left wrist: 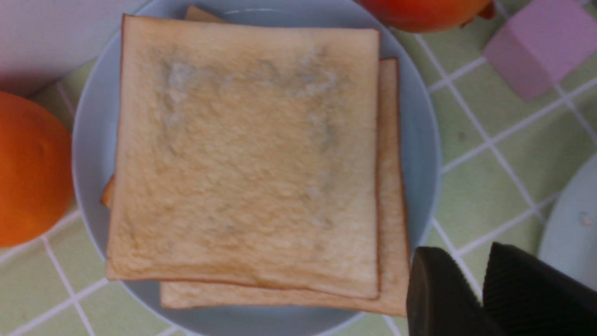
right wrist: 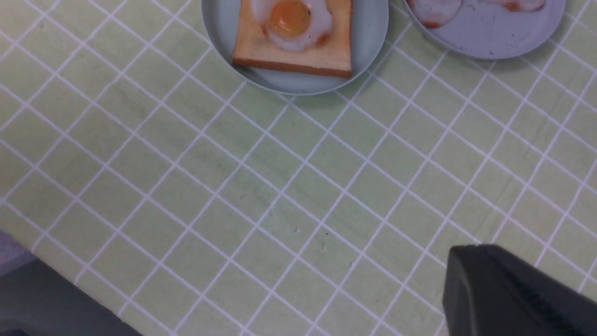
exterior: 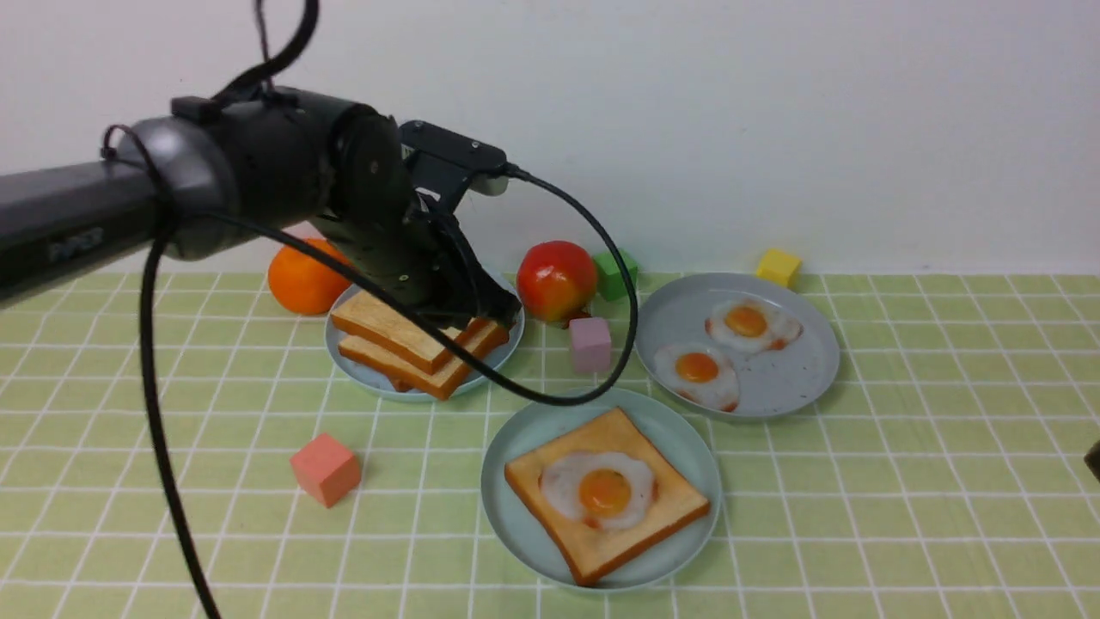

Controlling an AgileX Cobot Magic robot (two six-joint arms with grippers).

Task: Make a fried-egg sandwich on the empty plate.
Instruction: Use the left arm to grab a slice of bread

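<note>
Toast and egg sit together near the desk's front edge, about midway along it: one toast slice lies flat on the teal-green plate with a fried egg on top, yolk up and uncovered.

Toward the back left, the left gripper hangs low over a grey-blue plate that carries a stack of toast slices. In the left wrist view its two dark fingers stand slightly parted with nothing between them, over the corner of the lower slice and the plate rim.

The right gripper is off at the desk's right side, above bare checked cloth. It shows as one dark block, jaws closed and empty.

A third plate toward the back right holds two more eggs.

Along the back edge I see:
- an orange just beside the toast plate
- a red fruit
- a green cube
- a yellow cube

A lilac cube stands between the three plates. A salmon cube sits alone toward the front left.
</note>
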